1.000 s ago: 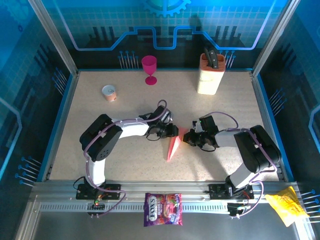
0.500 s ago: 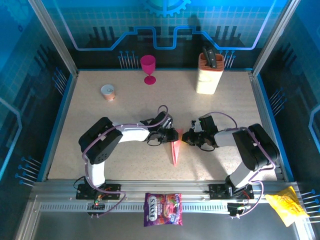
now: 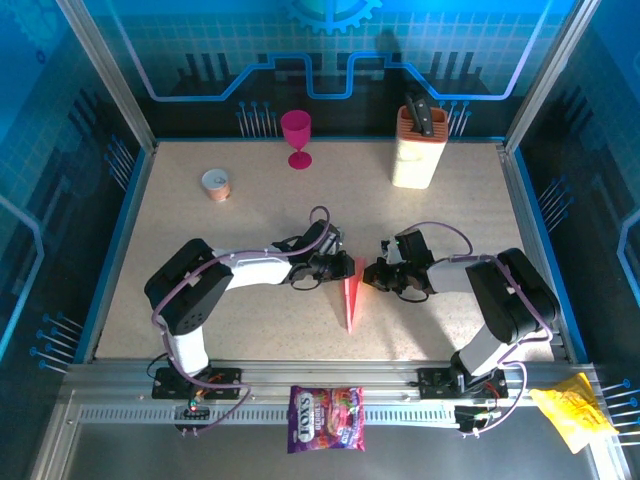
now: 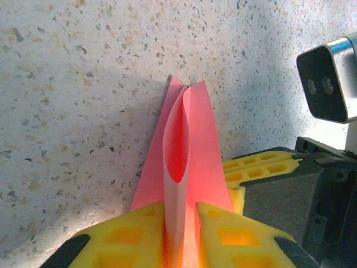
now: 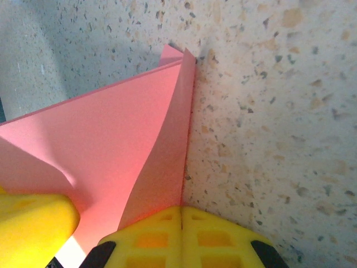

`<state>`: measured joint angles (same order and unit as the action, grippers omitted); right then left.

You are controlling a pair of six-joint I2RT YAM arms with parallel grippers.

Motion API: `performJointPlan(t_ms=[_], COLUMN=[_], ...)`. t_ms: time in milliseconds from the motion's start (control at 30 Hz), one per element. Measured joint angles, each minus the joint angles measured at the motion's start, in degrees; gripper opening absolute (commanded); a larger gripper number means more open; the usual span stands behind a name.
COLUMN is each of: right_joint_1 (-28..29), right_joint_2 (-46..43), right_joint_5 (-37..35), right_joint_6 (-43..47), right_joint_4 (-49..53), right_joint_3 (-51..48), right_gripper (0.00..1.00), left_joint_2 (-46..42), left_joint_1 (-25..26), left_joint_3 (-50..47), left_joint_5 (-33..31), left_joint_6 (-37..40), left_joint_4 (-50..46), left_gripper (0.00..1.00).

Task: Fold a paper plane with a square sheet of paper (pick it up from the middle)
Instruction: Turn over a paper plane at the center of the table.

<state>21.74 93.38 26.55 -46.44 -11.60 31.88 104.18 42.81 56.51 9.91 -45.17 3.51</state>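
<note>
The paper plane (image 3: 351, 300) lies as a slim salmon-pink dart on the table (image 3: 176, 228) in the top view, its wide tail between the two grippers and its nose pointing away from both, back toward the arm bases. The left gripper (image 3: 343, 268) meets that tail from one side and the right gripper (image 3: 371, 275) from the other, fingertips almost facing each other across the paper. From the left wrist, the paper plane (image 4: 187, 128) stands on edge and runs straight out ahead of the left gripper (image 4: 181, 223); its yellow fingers (image 4: 128, 234) flank the folded layers with only a narrow gap, and I cannot tell whether they actually press the paper or merely bracket it. One layer bulges into an open loop just beyond the tips, and the right gripper (image 4: 241, 177) sits close on the far side. From the right wrist, the right gripper (image 5: 181, 220) is fully closed, with one flap of the paper plane (image 5: 106, 128) pinched in the seam between its pads, the rest spreading off to the side toward the left gripper's finger (image 5: 30, 223). The danger, I judge, is that bulge: squeezing it flat off-line would set a crooked crease, and any pull between the two arms could tear or slip the thin sheet.
</note>
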Motion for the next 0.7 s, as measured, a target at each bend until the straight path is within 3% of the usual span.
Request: performJointPlan(t_ms=[267,333,500,700], right_joint_1=[0.00,0.00,0.00,0.24], right_joint_2=[0.00,0.00,-0.04,-4.48], right_joint_5=[0.02,0.04,0.07,-2.01], right_joint_6=[-0.02,-0.04,0.00,1.40], right_joint_4=[-0.09,-0.09,-0.02,3.82], right_joint_3=[-0.02,-0.02,0.00,-0.07], right_gripper=[0.00,0.00,0.00,0.00], left_joint_2=[1.46,2.05,3.30,1.14], left_joint_1=[0.04,0.13,0.76,0.52], left_joint_3=[0.00,0.00,0.02,0.04], left_joint_5=[0.48,0.66,1.03,-1.25], left_joint_6=[-0.44,-0.68,-1.55,0.20], left_joint_4=[1.38,1.57,1.57,-2.08], left_gripper=[0.21,0.19,0.01,0.00])
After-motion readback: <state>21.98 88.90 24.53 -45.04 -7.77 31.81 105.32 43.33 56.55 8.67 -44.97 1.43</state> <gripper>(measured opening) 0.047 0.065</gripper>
